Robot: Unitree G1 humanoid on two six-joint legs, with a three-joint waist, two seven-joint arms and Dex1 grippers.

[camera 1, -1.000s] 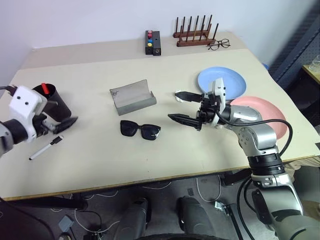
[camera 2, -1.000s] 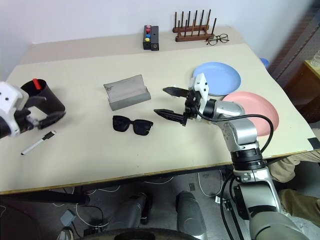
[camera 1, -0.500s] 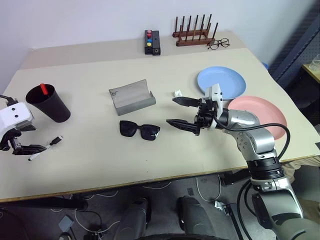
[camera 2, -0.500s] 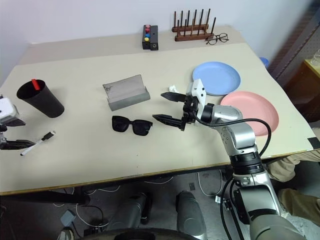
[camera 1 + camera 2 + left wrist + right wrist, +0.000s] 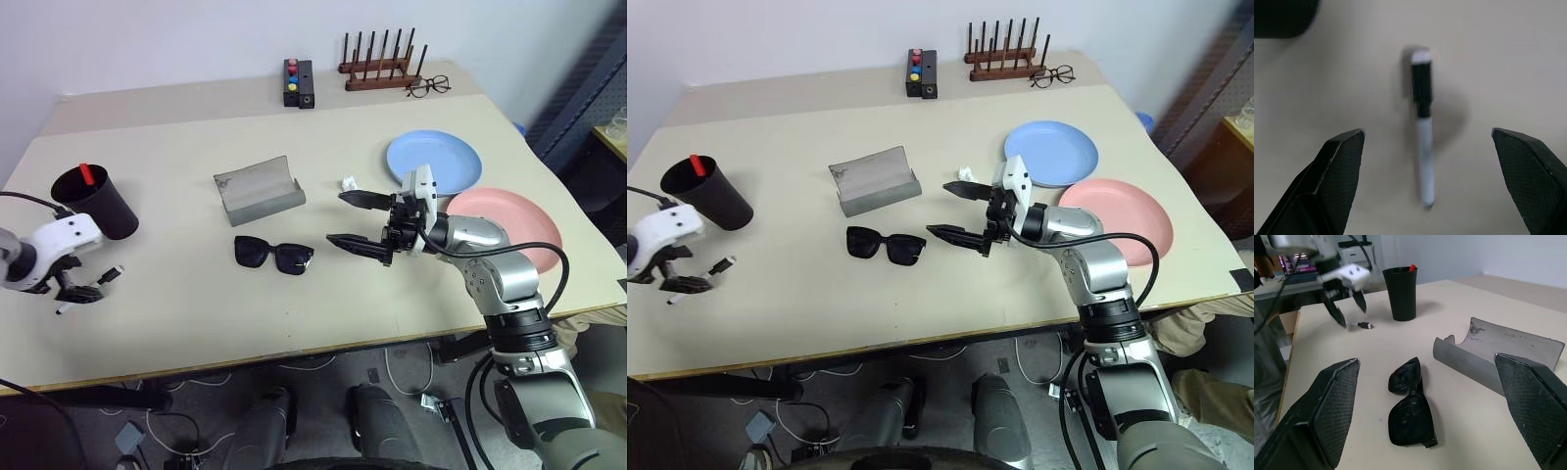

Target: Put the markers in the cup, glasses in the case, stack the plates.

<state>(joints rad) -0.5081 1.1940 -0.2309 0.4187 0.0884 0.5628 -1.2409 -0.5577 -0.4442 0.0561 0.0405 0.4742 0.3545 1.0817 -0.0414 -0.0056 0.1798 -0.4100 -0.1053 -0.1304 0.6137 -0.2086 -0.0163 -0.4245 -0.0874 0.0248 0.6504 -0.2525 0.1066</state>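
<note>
A black cup (image 5: 95, 201) stands at the table's left with a red-capped marker (image 5: 85, 172) in it. In front of it a white marker with a black cap (image 5: 1422, 132) lies on the table. My left gripper (image 5: 76, 289) points down over this marker, open, one finger on each side of it, not touching. Black sunglasses (image 5: 274, 255) lie mid-table in front of the open grey case (image 5: 260, 190). My right gripper (image 5: 355, 220) hovers open just right of the sunglasses, pointing left. The blue plate (image 5: 434, 161) and the pink plate (image 5: 509, 227) lie side by side at the right.
At the table's back stand a wooden peg rack (image 5: 382, 64), clear spectacles (image 5: 429, 87) and a black box with coloured buttons (image 5: 299, 83). A small white scrap (image 5: 348, 182) lies near the blue plate.
My left gripper has dropped from beside the cup, moved left and tipped downward, and now straddles the white marker. The right gripper has stayed where it was.
</note>
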